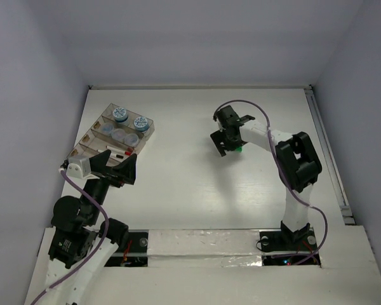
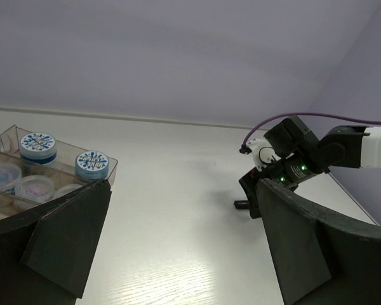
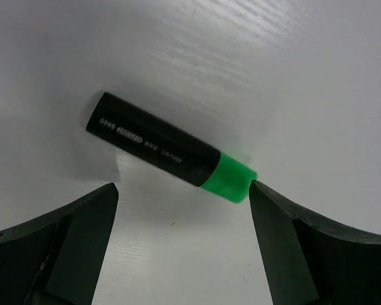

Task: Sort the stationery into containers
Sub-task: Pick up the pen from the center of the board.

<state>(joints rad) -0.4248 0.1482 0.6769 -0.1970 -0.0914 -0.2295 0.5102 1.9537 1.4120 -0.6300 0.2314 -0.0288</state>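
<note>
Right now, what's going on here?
The right hand is down over a green and black highlighter lying on the table. Its jaws are open on either side of the highlighter and not closed on it. The left hand is open and empty at the near end of the organiser tray. The tray holds two blue-topped jars in its far row and more jars in the next row.

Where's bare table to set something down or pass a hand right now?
Free: the wide middle between the tray and the right gripper; the near strip below that; the far band behind both. Crowded: the tray's near corner, where the left gripper hangs, and around the highlighter, which lies between the right gripper's open fingers.
</note>
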